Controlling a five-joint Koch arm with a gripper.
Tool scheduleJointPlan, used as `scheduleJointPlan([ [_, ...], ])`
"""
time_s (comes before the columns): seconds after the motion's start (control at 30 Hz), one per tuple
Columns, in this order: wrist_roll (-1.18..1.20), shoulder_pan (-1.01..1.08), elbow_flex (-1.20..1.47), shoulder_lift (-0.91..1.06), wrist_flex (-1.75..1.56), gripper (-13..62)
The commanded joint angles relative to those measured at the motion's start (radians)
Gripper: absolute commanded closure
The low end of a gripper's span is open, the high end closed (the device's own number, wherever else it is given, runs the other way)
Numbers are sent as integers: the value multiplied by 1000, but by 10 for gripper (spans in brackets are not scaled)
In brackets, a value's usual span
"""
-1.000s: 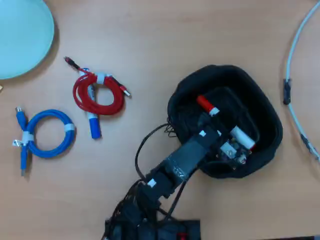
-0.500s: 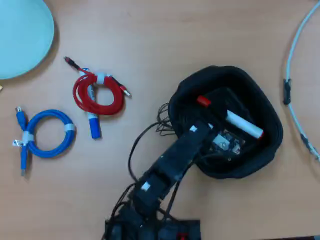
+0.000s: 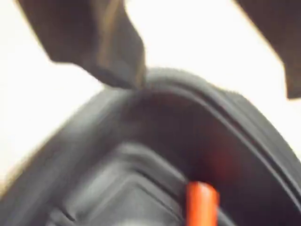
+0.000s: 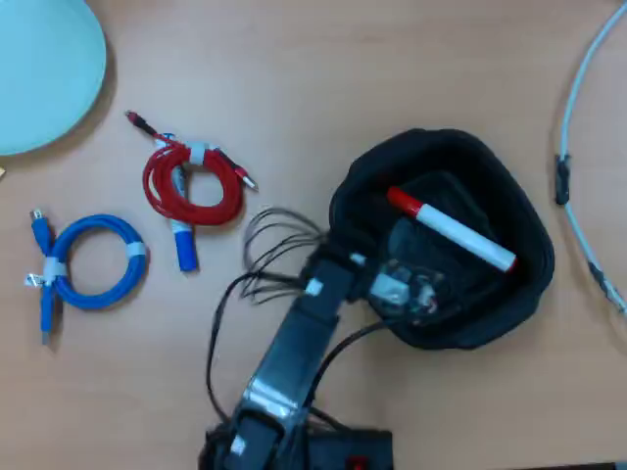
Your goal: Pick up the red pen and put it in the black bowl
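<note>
**Pen down in the bowl, arm over the near rim**

The desk (image 4: 411, 69) is pale wood, and the biggest thing on it is the black bowl (image 4: 519, 284), sitting right of centre in the overhead view. The arm (image 4: 294, 357) reaches up from the bottom edge, its wrist over the bowl's lower-left rim. A turquoise plate (image 4: 39, 69) fills the top-left corner, well apart from everything. Left of the bowl lie a coiled red cable (image 4: 191, 184) and a coiled blue cable (image 4: 93, 262), with a blue-capped marker (image 4: 182, 245) under the red coil.

The red pen (image 4: 453, 232) lies loose inside the bowl, slanting from its red cap at upper left down to its red tip at lower right, with nothing holding it. The wrist view is badly blurred, but it shows the fingers (image 3: 214, 61) spread apart with only bowl rim between them, and the pen's red end low in the frame.

By my reading the placing step is done. What remains is to lift the arm clear without catching the rim or nudging the bowl
</note>
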Motion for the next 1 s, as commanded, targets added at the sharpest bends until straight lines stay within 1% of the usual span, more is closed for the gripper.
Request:
scheduleJointPlan([
  [0.0, 34, -106, 9, 120, -2, 170],
  [0.17, 72, -308, 109, 279, -5, 170],
  [0.4, 107, -448, 258, 393, -12, 168],
  [0.57, 95, -462, 439, 419, -109, 168],
  [0.8, 14, -471, 706, 416, -387, 168],
  [0.97, -2, -449, 842, 417, -449, 168],
])
